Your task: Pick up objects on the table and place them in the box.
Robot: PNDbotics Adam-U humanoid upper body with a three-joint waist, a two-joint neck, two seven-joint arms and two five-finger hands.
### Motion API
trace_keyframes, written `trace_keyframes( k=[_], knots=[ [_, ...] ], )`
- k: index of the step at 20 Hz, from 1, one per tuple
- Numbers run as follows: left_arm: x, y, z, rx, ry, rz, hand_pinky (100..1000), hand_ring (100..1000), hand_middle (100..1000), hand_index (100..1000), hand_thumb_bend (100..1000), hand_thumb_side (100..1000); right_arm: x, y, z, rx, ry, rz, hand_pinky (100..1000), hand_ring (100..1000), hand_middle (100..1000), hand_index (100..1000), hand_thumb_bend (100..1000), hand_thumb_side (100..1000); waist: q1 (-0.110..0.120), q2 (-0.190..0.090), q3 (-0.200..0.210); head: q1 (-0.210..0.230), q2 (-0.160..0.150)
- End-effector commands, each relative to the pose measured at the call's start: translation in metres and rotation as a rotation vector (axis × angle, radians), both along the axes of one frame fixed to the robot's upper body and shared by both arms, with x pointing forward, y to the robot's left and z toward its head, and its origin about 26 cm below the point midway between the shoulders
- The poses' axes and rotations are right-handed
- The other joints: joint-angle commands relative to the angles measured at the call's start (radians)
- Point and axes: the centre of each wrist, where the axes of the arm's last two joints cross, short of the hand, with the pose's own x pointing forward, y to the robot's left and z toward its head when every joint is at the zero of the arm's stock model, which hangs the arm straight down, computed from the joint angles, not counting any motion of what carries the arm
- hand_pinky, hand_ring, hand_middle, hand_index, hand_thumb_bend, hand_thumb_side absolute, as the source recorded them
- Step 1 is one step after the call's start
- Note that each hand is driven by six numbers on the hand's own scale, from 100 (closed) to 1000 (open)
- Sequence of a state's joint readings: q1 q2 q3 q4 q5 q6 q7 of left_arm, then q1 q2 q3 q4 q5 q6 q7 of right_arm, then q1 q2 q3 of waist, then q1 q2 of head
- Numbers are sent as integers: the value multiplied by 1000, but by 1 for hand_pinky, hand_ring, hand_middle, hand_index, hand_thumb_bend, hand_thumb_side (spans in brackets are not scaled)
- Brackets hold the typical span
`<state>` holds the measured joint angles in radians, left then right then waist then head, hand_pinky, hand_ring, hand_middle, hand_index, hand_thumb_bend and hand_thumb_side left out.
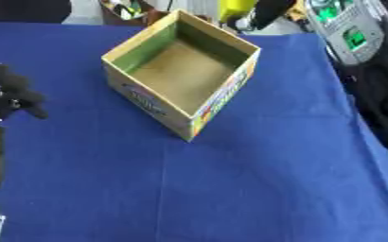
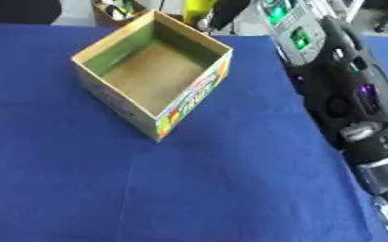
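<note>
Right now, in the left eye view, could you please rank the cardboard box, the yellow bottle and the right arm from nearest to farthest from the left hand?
From the left hand, at the left edge:
1. Cardboard box, table centre.
2. Yellow bottle, behind the box.
3. Right arm, upper right.

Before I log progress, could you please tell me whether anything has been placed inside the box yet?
No, the box stands open on the blue tablecloth, and only its bare brown floor shows inside.

Both head eyes looking steeply down, close over table (image 1: pixel 255 179); sharing box (image 1: pixel 180 71); right eye seeing farther right of box.
</note>
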<state>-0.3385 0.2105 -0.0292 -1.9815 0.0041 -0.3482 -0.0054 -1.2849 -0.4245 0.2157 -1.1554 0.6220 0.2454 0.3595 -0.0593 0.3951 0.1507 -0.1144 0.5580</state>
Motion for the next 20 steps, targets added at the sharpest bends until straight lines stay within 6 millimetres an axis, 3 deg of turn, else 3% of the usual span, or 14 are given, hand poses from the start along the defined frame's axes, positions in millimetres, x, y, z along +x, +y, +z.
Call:
trace_keyframes(
  k=[1,9,15,16,17,18,20],
  knots=[
    [-2,-4,10,14,-41,-26,449,554,608,786,100,867,0,3,13,35,-68,-1,348,363,100,174,100,100,1,-13,13,-27,-28],
    [-1,-10,14,2,-60,-52,445,552,608,786,100,865,13,11,3,75,-155,-71,350,366,100,179,100,106,-1,9,90,-95,-51],
    [0,-12,16,-3,-69,-66,446,553,609,785,100,862,30,17,-27,33,-173,-160,399,405,100,212,100,101,-2,12,111,-118,-61],
    [0,-13,16,-3,-68,-67,446,552,608,785,100,863,34,18,-34,11,-175,-173,467,478,183,354,100,100,-3,12,113,-119,-62],
    [0,-13,16,-3,-67,-67,446,552,609,785,100,863,37,18,-41,-13,-176,-185,480,493,212,389,100,100,-3,13,113,-119,-63],
    [0,-13,16,-3,-66,-68,446,552,609,785,100,862,40,18,-47,-32,-180,-196,552,573,386,593,136,257,-3,13,113,-119,-63],
    [0,-13,16,-2,-66,-69,446,552,609,785,100,861,45,17,-58,-85,-165,-218,603,633,508,701,282,462,-4,13,112,-119,-64]
  ],
)
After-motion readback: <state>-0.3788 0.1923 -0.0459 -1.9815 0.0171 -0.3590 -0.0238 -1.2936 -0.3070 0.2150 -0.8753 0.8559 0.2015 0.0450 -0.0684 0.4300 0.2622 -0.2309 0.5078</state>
